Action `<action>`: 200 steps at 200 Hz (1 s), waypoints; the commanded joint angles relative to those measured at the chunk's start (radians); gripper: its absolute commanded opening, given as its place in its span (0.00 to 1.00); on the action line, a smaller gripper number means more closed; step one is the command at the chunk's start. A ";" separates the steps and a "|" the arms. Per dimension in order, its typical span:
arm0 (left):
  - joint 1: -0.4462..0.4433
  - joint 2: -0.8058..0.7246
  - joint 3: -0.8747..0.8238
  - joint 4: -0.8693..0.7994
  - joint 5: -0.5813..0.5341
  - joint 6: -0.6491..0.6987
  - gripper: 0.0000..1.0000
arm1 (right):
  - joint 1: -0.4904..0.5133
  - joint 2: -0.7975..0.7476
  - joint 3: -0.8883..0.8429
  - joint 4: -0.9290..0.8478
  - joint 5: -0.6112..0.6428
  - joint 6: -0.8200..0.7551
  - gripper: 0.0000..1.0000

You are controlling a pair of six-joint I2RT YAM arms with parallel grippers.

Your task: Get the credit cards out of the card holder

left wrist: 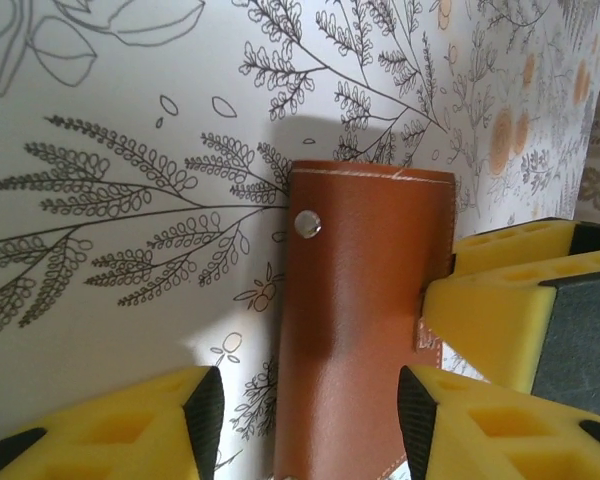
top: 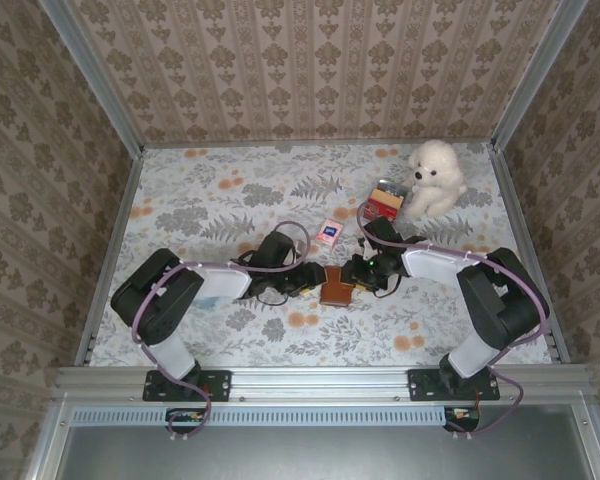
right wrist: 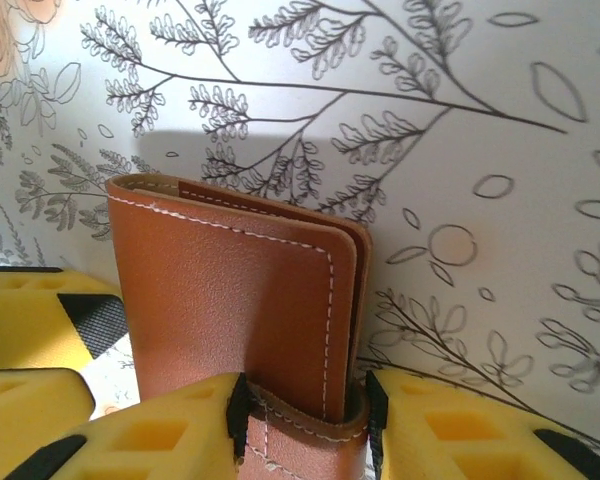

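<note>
Leather sits between the two arms for a reason: the brown card holder (top: 337, 287) is well nearer the arm bases than the white plush dog (top: 435, 178) and off to that dog's left in the overhead view. There both arms can come at it from opposite ends. Whether it rests on the floral table (top: 210, 200) or is raised a little off it, I cannot tell. It looks folded shut, its snap (left wrist: 307, 224) showing on the outer face, and no card edge shows at its rim. My reading is that one arm is meant to steady the body while the other works the flap or pockets open.

The right gripper (right wrist: 305, 415), on the dog's side of the holder, has its jaws drawn narrow onto the stitched end of the leather. Its pads (right wrist: 238, 410) lie against opposite sides, so it looks to be clamping the holder. The left gripper (left wrist: 310, 415), on the side away from the dog, stands about half open and straddles the other end. One pad sits at the leather's edge and the other is clear of it with cloth showing between, so it grips nothing yet.

A small pink-and-blue item (top: 327, 232) lies flat between holder and dog; whether it is a card I cannot tell. A red box (top: 384, 203) sits just beside the dog
</note>
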 commanded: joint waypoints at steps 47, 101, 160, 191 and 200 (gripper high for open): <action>0.004 0.072 -0.011 0.124 0.086 -0.093 0.47 | -0.003 0.049 0.004 0.055 -0.069 -0.007 0.38; 0.020 0.106 -0.048 0.284 0.125 -0.163 0.42 | 0.000 0.052 -0.009 0.085 -0.085 0.011 0.37; 0.024 0.088 -0.050 0.294 0.120 -0.134 0.27 | 0.000 -0.010 -0.061 0.227 -0.150 0.065 0.39; 0.033 0.024 -0.050 0.206 0.098 -0.071 0.15 | -0.003 -0.065 -0.049 0.154 -0.092 0.042 0.41; 0.036 -0.004 -0.047 0.158 0.083 -0.041 0.13 | -0.003 -0.099 -0.045 0.112 -0.056 0.029 0.44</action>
